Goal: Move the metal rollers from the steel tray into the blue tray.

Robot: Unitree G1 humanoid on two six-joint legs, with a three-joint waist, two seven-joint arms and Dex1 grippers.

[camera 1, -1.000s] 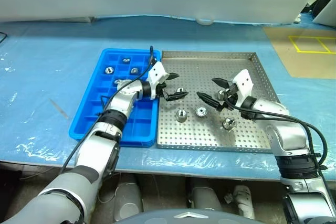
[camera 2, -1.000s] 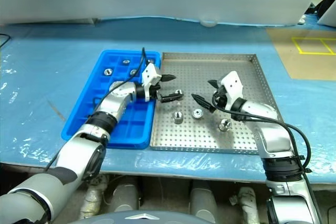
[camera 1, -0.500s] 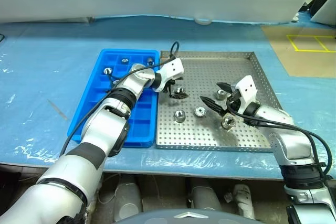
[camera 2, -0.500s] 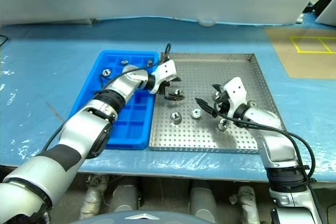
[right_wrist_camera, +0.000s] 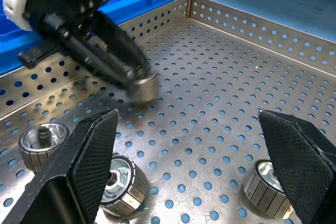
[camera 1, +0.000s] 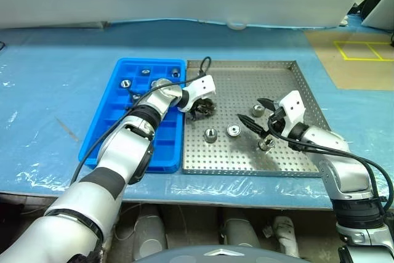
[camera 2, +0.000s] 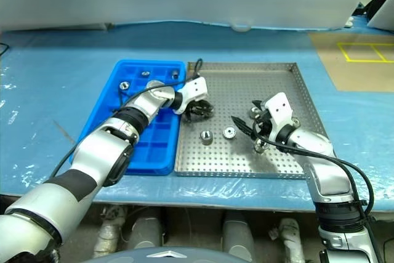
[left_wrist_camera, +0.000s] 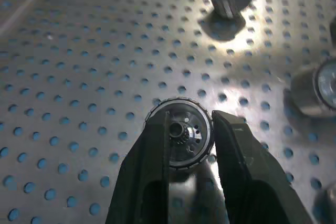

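While clamping roller [left_wrist_camera: 181, 139], left hand [left_wrist_camera: 189, 145] tilted.

- The blue tray [camera 1: 108, 129] lies to the left of the steel tray [camera 1: 289, 158], their long sides just beside each other, both on the table [camera 1: 49, 78].
- The left gripper [camera 1: 203, 110] sits over the left part of the steel tray, near the blue tray, clamped on one roller [left_wrist_camera: 181, 139] that rests on the tray floor.
- Two rollers [camera 1: 211, 135] [camera 1: 234, 130] lie side by side near the tray's middle, in front of the left gripper.
- The right gripper [camera 1: 255, 112] hangs with fingers apart over the right half; one roller [camera 1: 259, 110] lies between its fingers' spread, another roller [camera 1: 266, 145] nearer the front rim.
- Several rollers [camera 1: 126, 83] sit in the far compartments of the blue tray.
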